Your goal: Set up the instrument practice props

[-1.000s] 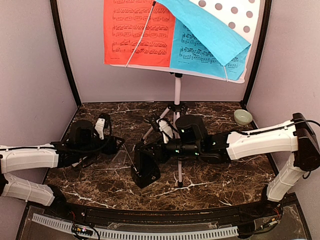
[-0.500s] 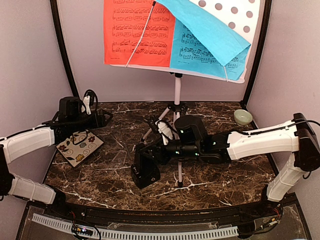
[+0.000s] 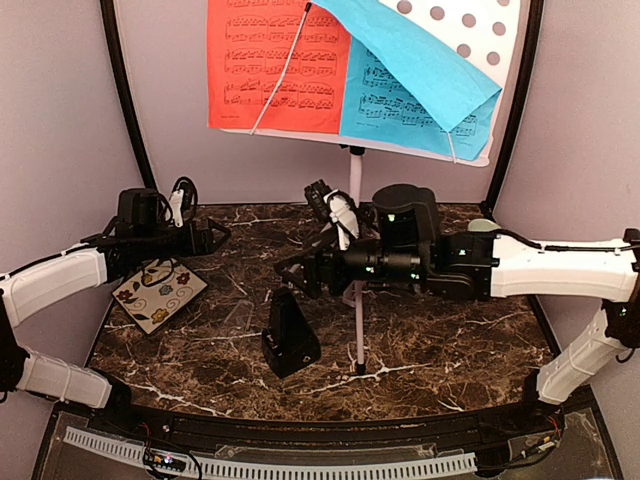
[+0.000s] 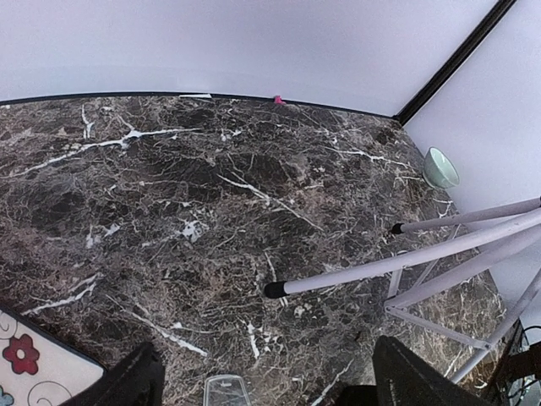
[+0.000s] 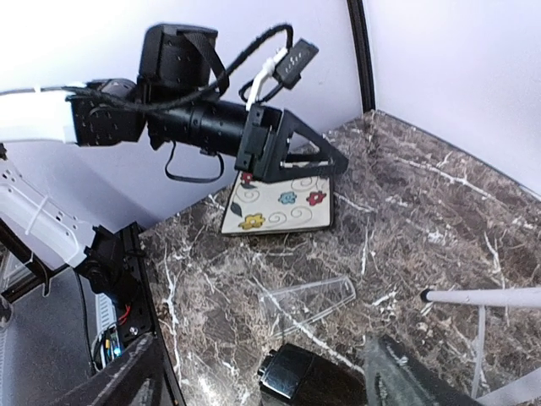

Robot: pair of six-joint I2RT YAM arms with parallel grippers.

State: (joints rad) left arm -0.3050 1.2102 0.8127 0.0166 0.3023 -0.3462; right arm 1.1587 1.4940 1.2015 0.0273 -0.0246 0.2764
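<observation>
Here, my right gripper [image 5: 262, 347] gapes wide, empty; metronome [image 5: 306, 378] beneath the fingers, cut by frame edge; my left gripper [image 4: 264, 351] equally wide.

Dark marble table [image 3: 450, 345] bears music stand [image 3: 358, 335], metronome [image 3: 290, 340], floral tile [image 3: 160, 293] and bowl [image 4: 440, 167].

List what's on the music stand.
A red sheet on the left, a blue sheet on the right, its top folded down over its own print. The perforated stand shows only at top right; the rest is covered.
</observation>
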